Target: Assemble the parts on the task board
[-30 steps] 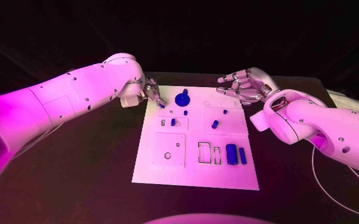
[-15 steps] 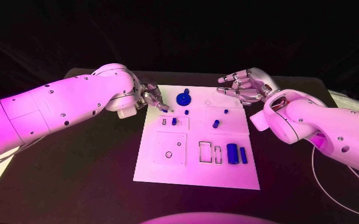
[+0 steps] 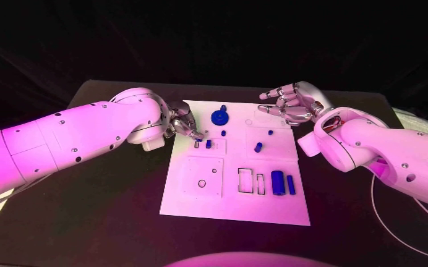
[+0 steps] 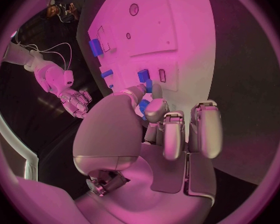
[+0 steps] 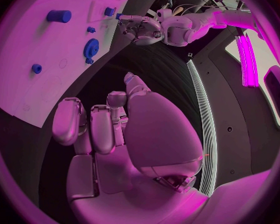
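Observation:
The white task board (image 3: 234,208) lies in the middle of the black table. My left hand (image 3: 183,123) hovers over its far left part and pinches a small blue part (image 4: 143,106) between thumb and a finger, just above the small slots where another blue piece (image 3: 209,144) stands. A blue gear (image 3: 219,118) sits near the far edge. A short blue peg (image 3: 258,147), a thick blue cylinder (image 3: 278,183) and a blue bar (image 3: 291,184) lie further right. My right hand (image 3: 290,103) hangs by the far right corner, fingers curled, holding nothing.
Two empty rectangular slots (image 3: 243,180) and a round hole (image 3: 201,183) show in the board's near half. A thin white cable (image 3: 379,214) curves over the table at the right. Bare black table (image 3: 98,205) lies on both sides of the board.
My left hand has moved further over the board toward the small slots, carrying the small blue part. The right hand has stayed in place.

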Controlling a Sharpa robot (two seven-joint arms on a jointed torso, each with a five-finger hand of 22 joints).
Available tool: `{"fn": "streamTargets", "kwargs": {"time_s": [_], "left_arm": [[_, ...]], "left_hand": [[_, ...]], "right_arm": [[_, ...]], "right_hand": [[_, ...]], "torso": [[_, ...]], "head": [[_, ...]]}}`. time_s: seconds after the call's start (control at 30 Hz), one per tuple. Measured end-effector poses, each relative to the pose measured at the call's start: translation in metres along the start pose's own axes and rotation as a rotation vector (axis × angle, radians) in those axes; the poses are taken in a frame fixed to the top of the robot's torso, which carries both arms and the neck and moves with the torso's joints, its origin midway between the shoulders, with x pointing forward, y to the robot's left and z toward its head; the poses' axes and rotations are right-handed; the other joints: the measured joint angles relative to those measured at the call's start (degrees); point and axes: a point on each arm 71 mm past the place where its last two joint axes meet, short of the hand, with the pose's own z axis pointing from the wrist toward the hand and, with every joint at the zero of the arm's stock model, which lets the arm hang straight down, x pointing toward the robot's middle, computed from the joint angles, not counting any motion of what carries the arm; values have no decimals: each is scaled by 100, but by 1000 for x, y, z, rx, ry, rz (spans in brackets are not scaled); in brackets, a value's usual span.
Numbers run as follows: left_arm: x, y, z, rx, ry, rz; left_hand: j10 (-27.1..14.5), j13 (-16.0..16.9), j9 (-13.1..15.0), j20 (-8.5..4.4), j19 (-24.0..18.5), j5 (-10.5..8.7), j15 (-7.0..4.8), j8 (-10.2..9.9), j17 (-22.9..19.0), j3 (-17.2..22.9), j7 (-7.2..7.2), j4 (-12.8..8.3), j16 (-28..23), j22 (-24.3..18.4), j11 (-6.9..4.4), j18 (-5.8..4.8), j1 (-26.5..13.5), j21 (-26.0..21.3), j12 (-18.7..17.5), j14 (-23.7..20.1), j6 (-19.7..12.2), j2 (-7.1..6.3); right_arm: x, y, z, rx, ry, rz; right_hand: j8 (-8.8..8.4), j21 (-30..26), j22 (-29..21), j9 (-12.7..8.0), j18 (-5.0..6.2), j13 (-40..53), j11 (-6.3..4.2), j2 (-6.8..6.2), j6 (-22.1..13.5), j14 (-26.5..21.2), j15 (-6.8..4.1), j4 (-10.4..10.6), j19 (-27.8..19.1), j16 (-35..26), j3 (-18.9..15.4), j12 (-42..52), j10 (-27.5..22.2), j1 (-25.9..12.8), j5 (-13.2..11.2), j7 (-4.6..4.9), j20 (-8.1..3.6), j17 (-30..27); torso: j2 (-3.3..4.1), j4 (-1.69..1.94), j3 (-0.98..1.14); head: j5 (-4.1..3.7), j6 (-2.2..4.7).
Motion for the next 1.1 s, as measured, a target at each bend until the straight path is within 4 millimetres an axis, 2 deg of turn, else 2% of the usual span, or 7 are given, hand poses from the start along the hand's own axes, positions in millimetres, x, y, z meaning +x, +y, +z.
{"fn": "streamTargets", "kwargs": {"time_s": [0.7, 1.1], "left_arm": [[6, 4, 6, -27, 0, 62], [6, 6, 6, -50, 6, 93]], "left_hand": [[-1, 18, -6, 0, 0, 27, 0, -10, 0, 131, 0, -102, 0, -1, 1, 0, -87, 0, 0, 0, 39, -85], [-1, 17, -9, 0, 0, 52, 0, 0, -1, 161, 2, -133, 0, -2, 2, 0, -86, 0, 0, 0, 41, -83]], "right_arm": [[2, -1, 0, 2, 10, 2], [2, -1, 0, 2, 11, 2]], "right_hand": [[0, 0, -4, 0, 0, -3, 1, 22, 0, 0, 0, 0, 0, 0, 0, 0, 1, -22, 0, 0, 0, 1], [0, 0, -11, 0, 0, -2, 1, 22, 0, 0, 0, 0, 0, 0, 0, 0, 1, -22, 0, 0, 0, 1]], "torso": [[7, -7, 5], [1, -4, 6]], "head": [[8, -63], [23, -89]]}}
